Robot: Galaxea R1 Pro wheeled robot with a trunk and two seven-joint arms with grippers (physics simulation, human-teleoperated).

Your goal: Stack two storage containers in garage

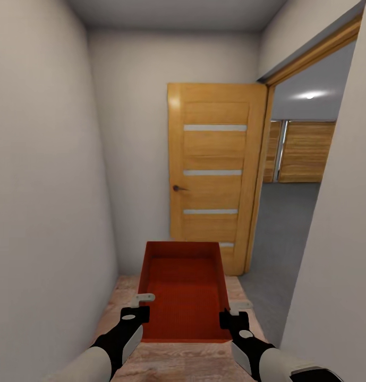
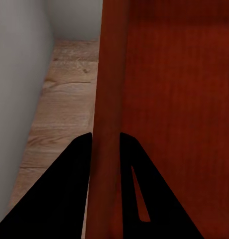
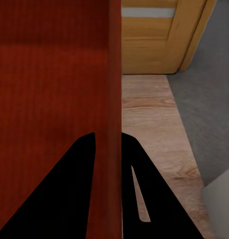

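One red-orange storage container point(image 1: 184, 297) hangs in front of me above the wood planks, open side up and empty. My left gripper point(image 1: 142, 307) is shut on its left wall point(image 2: 107, 149), fingers on both sides of it. On the opposite wall point(image 3: 113, 149) my right gripper point(image 1: 230, 314) is shut the same way. Through the doorway at the right I see the garage with its grey concrete floor point(image 1: 281, 233) and a wood-plank door point(image 1: 305, 151). The second container is out of view.
I am in a narrow hallway with pale walls close on both sides. An orange wooden door point(image 1: 214, 170) stands swung open ahead, against the end wall. The doorway frame point(image 1: 260, 180) and a white wall corner point(image 1: 331, 265) lie to my right.
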